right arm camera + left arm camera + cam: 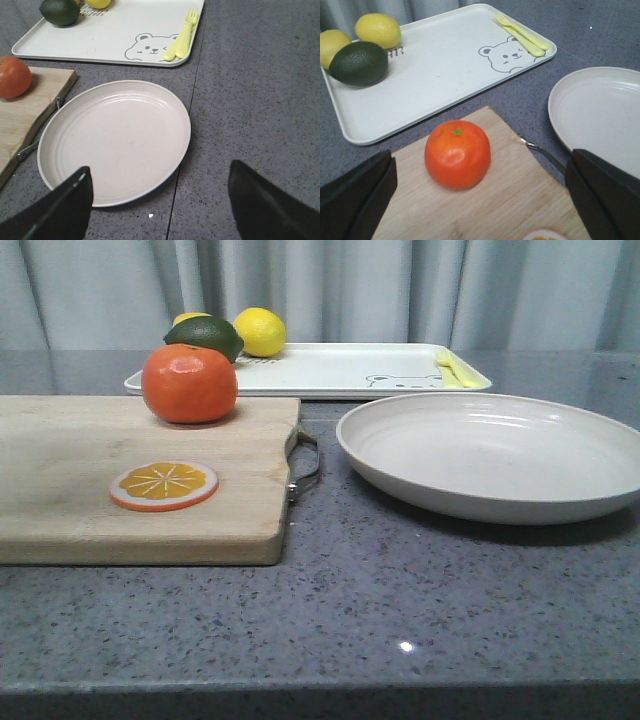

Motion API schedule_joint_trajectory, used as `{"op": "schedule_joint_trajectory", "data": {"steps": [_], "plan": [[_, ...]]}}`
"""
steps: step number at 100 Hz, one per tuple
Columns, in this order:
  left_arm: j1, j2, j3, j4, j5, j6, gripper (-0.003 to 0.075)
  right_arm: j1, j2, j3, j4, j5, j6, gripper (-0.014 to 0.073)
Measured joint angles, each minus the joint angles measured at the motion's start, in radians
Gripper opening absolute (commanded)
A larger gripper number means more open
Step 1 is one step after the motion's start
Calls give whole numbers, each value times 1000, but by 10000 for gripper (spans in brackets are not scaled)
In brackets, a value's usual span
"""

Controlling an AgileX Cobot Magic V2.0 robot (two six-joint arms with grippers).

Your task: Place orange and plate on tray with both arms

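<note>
The orange (pixel 189 383) (pixel 457 154) (pixel 13 76) sits on the far part of a wooden cutting board (pixel 130 480). To its right the off-white plate (pixel 495 455) (pixel 600 115) (pixel 115 140) lies on the grey table. The white tray (pixel 330 370) (pixel 440 65) (pixel 115 35) with its bear drawing lies behind both. My left gripper (pixel 480 200) hovers open above the board, with the orange ahead between its fingers and untouched. Open too, my right gripper (pixel 160 205) hangs over the plate's near rim and the table. Neither gripper shows in the front view.
On the tray lie two lemons (pixel 259 331) (pixel 378 30), a dark green avocado (pixel 205 336) (pixel 358 63) (pixel 60 11) and yellow cutlery (pixel 452 370) (pixel 522 36) (pixel 181 37). An orange slice disc (pixel 164 485) lies on the board, whose metal handle (pixel 305 465) faces the plate.
</note>
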Motion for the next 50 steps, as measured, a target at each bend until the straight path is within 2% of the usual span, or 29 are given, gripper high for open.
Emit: {"op": "schedule_joint_trajectory", "data": {"steps": [27,50], "plan": [[-10,250,-125,-38,-87,0,650,0,0,0,0,0,0,562],[-10,374,-181,-78,-113,0,650,0,0,0,0,0,0,562]]}}
